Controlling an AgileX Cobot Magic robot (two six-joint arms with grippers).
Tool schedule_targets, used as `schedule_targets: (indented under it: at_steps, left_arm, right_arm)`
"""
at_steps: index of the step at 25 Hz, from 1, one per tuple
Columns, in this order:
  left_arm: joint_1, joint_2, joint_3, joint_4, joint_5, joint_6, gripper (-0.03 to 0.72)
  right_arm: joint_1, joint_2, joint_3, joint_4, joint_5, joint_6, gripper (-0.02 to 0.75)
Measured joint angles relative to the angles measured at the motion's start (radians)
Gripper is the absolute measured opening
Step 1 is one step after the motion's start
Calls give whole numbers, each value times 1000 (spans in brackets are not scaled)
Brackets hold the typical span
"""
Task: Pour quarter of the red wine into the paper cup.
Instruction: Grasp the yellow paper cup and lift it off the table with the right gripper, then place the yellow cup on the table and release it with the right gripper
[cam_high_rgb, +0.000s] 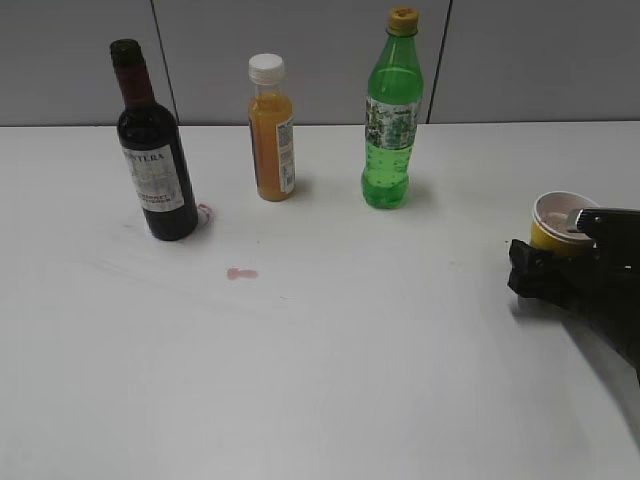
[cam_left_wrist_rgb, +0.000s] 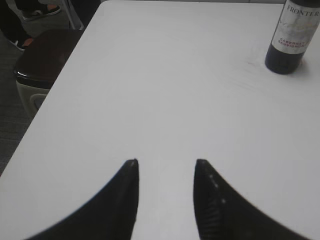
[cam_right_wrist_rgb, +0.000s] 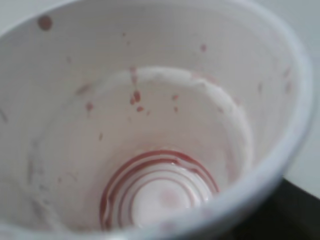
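The red wine bottle (cam_high_rgb: 155, 165) stands upright at the back left of the white table, and its lower part shows in the left wrist view (cam_left_wrist_rgb: 292, 40). The yellow paper cup (cam_high_rgb: 553, 213) is at the right edge with my right gripper (cam_high_rgb: 560, 258) open around its side. The right wrist view looks straight into the cup (cam_right_wrist_rgb: 150, 125): white inside, pink stains and red rings at the bottom, no pool of liquid. The fingers are hidden there. My left gripper (cam_left_wrist_rgb: 165, 165) is open and empty over bare table, well short and left of the bottle; it is outside the exterior view.
An orange juice bottle (cam_high_rgb: 271, 135) with a white cap and a green soda bottle (cam_high_rgb: 390, 120) stand in the back row. Small pink spills (cam_high_rgb: 240, 273) lie near the wine bottle. A dark stool (cam_left_wrist_rgb: 42, 65) stands beyond the table's left edge.
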Motion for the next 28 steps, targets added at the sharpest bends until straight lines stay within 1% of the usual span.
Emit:
schedule_targets:
  at_steps: [2, 5, 10, 15, 17, 22, 24, 28]
  left_arm:
    - [0, 0, 0, 0, 0, 0, 267]
    - [0, 0, 0, 0, 0, 0, 267]
    - [0, 0, 0, 0, 0, 0, 267]
    - [0, 0, 0, 0, 0, 0, 267]
    - [0, 0, 0, 0, 0, 0, 267]
    - [0, -1, 0, 0, 0, 0, 267]
    - [0, 0, 0, 0, 0, 0, 267]
    - [0, 0, 0, 0, 0, 0, 267]
  right_arm:
    - [0, 0, 0, 2, 0, 1, 513]
    - [0, 1, 0, 5, 0, 1, 458]
    - [0, -6, 0, 5, 4, 0, 450]
    - [0, -58, 18, -14, 58, 2, 448]
    - [0, -97, 18, -74, 69, 1, 448]
    - [0, -191, -8, -306, 69, -7, 448]
    - [0, -203, -38, -427, 69, -4, 448]
    - [0, -204, -142, -756, 72, 102, 447]
